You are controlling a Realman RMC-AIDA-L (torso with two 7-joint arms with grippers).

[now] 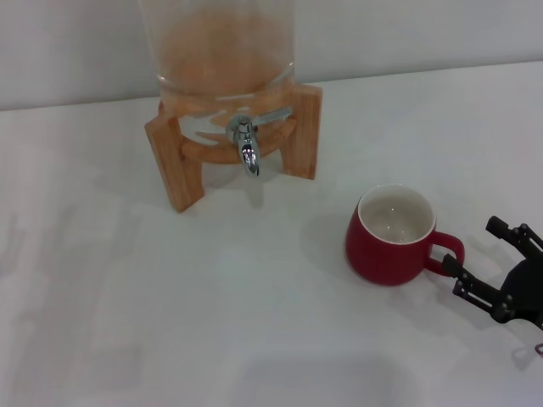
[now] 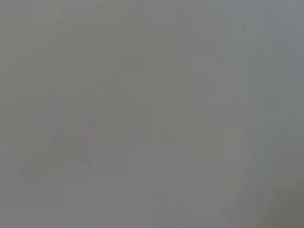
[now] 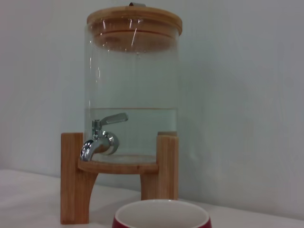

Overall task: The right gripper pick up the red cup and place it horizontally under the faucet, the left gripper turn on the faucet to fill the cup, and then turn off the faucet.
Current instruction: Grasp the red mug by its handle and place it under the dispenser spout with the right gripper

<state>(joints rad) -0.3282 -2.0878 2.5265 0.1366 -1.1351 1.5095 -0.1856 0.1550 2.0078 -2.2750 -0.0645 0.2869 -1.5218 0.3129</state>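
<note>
The red cup (image 1: pixel 389 239) stands upright on the white table, right of and nearer than the dispenser, its loop handle turned toward my right gripper (image 1: pixel 468 244). That gripper sits low at the right edge, open, one fingertip close beside the handle and nothing held. The chrome faucet (image 1: pixel 247 144) juts from the glass dispenser (image 1: pixel 222 51), lever lying sideways. In the right wrist view the faucet (image 3: pixel 101 140) is ahead and the cup's rim (image 3: pixel 161 214) shows at the bottom edge. The left gripper is out of view; its wrist view is plain grey.
The dispenser rests in a wooden stand (image 1: pixel 174 161) at the back of the table, partly filled with water (image 3: pixel 133 130) and capped by a wooden lid (image 3: pixel 134 18). A pale wall rises behind it.
</note>
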